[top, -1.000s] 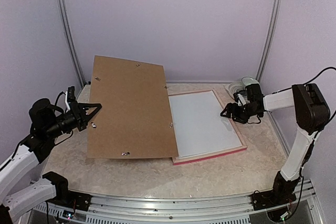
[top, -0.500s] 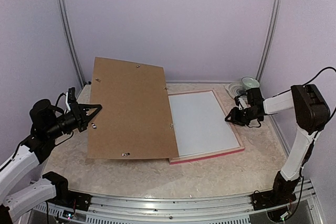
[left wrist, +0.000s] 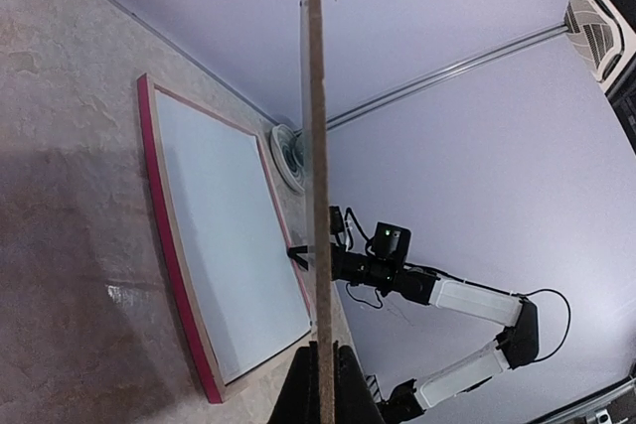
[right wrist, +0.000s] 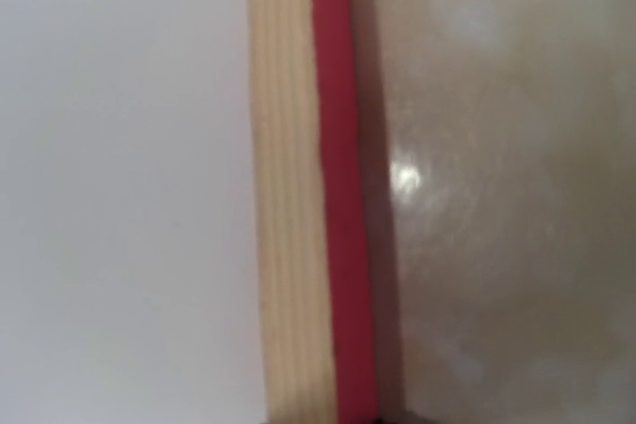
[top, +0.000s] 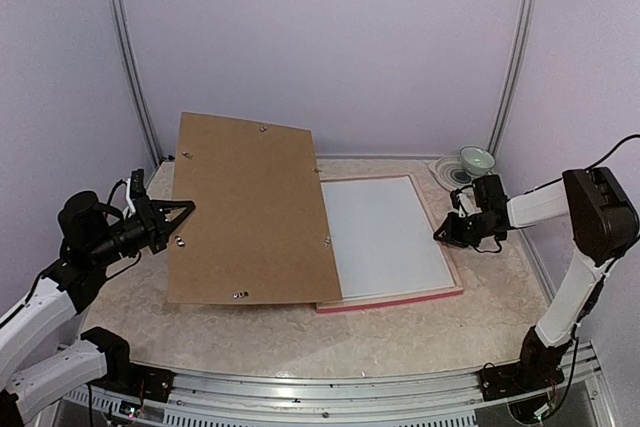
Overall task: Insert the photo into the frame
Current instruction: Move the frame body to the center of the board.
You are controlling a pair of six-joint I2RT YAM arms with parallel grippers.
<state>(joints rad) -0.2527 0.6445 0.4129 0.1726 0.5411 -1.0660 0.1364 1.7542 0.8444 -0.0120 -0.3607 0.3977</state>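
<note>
Frame (top: 395,299) is lying back-up on the table (top: 300,342), right of centre, its pale wood rim and pink edge showing around a white sheet (top: 385,237). No sunset print is showing, so I cannot tell whether that sheet is the photo's reverse. Left gripper (top: 172,219) is clamping the brown backing board (top: 250,209) by its left edge, tilting it up off the opening. Right gripper (top: 447,232) is sitting at the frame's right rim, and its jaws are gripping it. The opening seems to be under preparation; the next move likely calls for steadying the rim and lowering the board squarely.
</note>
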